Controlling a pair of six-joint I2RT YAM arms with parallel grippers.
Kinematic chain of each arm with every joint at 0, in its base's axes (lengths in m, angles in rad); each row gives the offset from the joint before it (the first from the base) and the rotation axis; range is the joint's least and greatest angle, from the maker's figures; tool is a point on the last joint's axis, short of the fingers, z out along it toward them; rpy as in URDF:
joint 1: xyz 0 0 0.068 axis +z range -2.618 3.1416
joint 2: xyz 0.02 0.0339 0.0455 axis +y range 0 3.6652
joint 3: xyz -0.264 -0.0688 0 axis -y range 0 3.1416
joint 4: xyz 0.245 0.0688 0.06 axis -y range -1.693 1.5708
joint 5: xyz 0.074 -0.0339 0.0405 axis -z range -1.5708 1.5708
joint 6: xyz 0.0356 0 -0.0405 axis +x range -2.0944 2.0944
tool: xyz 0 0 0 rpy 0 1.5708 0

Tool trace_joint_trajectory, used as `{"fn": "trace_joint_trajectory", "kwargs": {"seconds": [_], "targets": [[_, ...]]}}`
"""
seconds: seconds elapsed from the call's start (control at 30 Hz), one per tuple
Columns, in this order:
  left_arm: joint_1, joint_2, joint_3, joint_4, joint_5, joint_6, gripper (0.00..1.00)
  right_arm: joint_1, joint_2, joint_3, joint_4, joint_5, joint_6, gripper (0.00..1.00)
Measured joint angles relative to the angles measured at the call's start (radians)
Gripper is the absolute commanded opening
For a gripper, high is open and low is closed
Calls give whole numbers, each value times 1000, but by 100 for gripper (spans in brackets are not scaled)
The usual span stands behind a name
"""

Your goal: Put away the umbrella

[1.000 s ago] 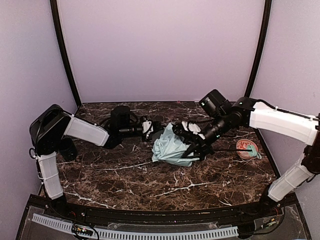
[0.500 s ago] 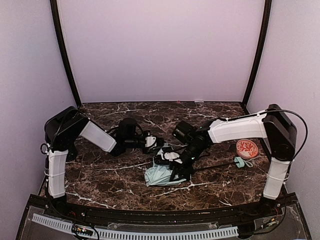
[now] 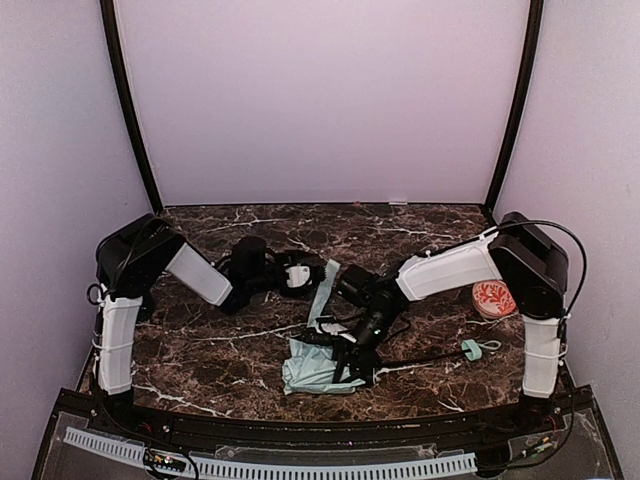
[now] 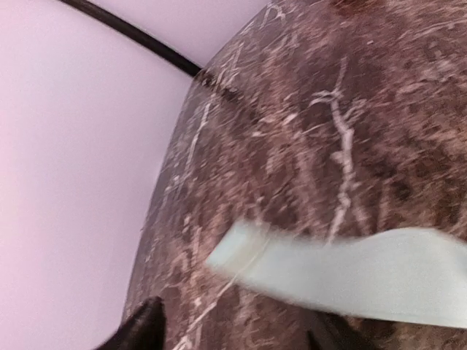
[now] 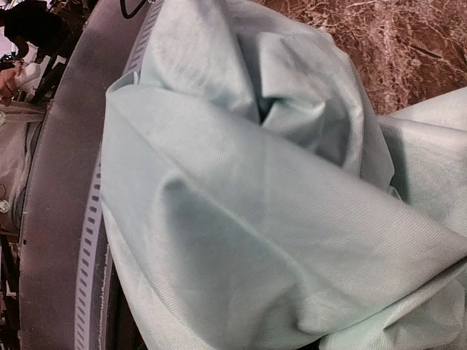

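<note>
The umbrella (image 3: 308,367) lies collapsed near the table's front middle, its pale mint fabric bunched up. A narrow flap of that fabric (image 3: 324,288) reaches up toward my left gripper (image 3: 308,272). The thin black shaft runs right to the small mint handle (image 3: 470,348). In the left wrist view the mint flap (image 4: 365,273) lies loose ahead of my left gripper (image 4: 233,335), which is open, its dark fingertips (image 4: 142,332) wide apart. My right gripper (image 3: 345,352) is buried in the canopy and shut on it. Mint fabric (image 5: 277,219) fills the right wrist view and hides the fingers.
An orange-red ball with a white pattern (image 3: 493,297) sits at the right, just inside the right arm's elbow. The dark marble table (image 3: 200,350) ends at a black front rail with a white perforated strip (image 3: 300,468). Pale walls close in the back and both sides.
My right arm has dragged the umbrella from mid-table toward the front. My left gripper, shut on the fabric earlier, now stands open with the flap loose.
</note>
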Motion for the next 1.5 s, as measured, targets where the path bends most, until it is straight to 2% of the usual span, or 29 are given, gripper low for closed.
{"fn": "trace_joint_trajectory", "kwargs": {"seconds": [0.13,0.33,0.4,0.47,0.5,0.53,0.6,0.67,0.8,0.9,1.0,1.03,1.1,1.17,1.4,1.5], "targets": [[47,-5,-1,84,-148,-1,97,-15,15,0,-5,-40,43,0],[124,-108,-65,100,-368,-29,98,-39,24,3,25,-33,128,0],[142,-177,-96,82,-475,-86,91,-40,27,6,31,-35,143,0],[148,-298,-149,13,-528,-174,71,-44,34,6,34,-45,156,0],[143,-384,-177,-51,-530,-228,62,-47,39,8,33,-51,160,0],[133,-460,-194,-107,-517,-267,58,-50,47,14,29,-58,164,0],[79,-638,-214,-266,-452,-308,56,-57,67,34,10,-79,173,0],[-37,-805,-227,-409,-351,-332,56,-64,84,51,-8,-98,180,0],[-250,-993,-279,-618,-117,-371,75,-71,110,85,-50,-116,185,0],[-366,-968,-310,-718,-87,-362,80,-75,129,114,-87,-126,184,0],[-453,-814,-295,-808,-117,-307,90,-77,144,135,-115,-133,183,0],[-467,-735,-278,-848,-132,-288,91,-77,147,140,-122,-134,183,0],[-484,-659,-267,-880,-148,-266,93,-78,148,142,-126,-135,183,0],[-483,-607,-266,-904,-156,-249,99,-79,149,143,-127,-135,183,0],[-482,-538,-257,-856,-228,-266,99,-82,159,159,-146,-142,177,0],[-482,-483,-238,-834,-282,-288,92,-82,160,160,-150,-142,161,0]]}}
